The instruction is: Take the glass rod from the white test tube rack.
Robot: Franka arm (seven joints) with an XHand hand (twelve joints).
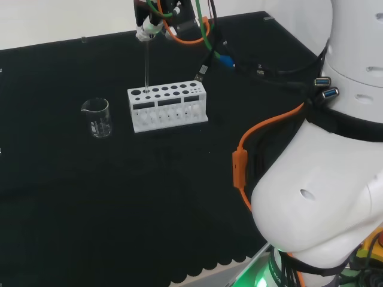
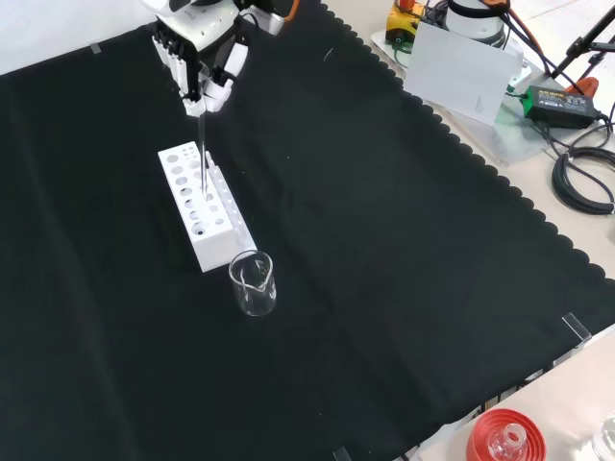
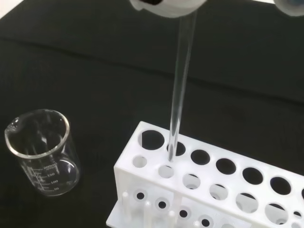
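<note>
Desk: black cloth [image 2: 384, 240] over the whole top, scalloped hem at its edge in front view.
Hand: my hand [image 2: 197, 58], black & white, sits high over the beaker end of the rack; fingers curled in, pinching the top of the glass rod. Head view shows it [image 1: 146, 27] directly above the rack's left end, w/ green & orange cables bunched beside it.
Rod: glass rod [image 1: 146, 63] hangs upright straight down from my fingers; clear, thin. Wrist view: its lower end [image 3: 178, 95] is down at a hole in the top plate, 2nd in the row of big holes counting from the beaker end. Can't tell if the tip is still inside the hole or just at its rim.
Rack: white test tube rack [image 2: 192, 211] directly below my hand, standing flat on the cloth; rows of big & small round holes on top. Besides the rod, I make out nothing in the holes.
Beaker: small clear beaker [image 2: 253, 283] w/ a spout, upright, just beyond the rack's end, the one my hand is over; looks dry inside in wrist view [image 3: 42, 152]. Close to the rack, not touching.
Arm: my own white links [image 1: 323, 179] bulk up at right of head view, well apart from the rack.
</note>
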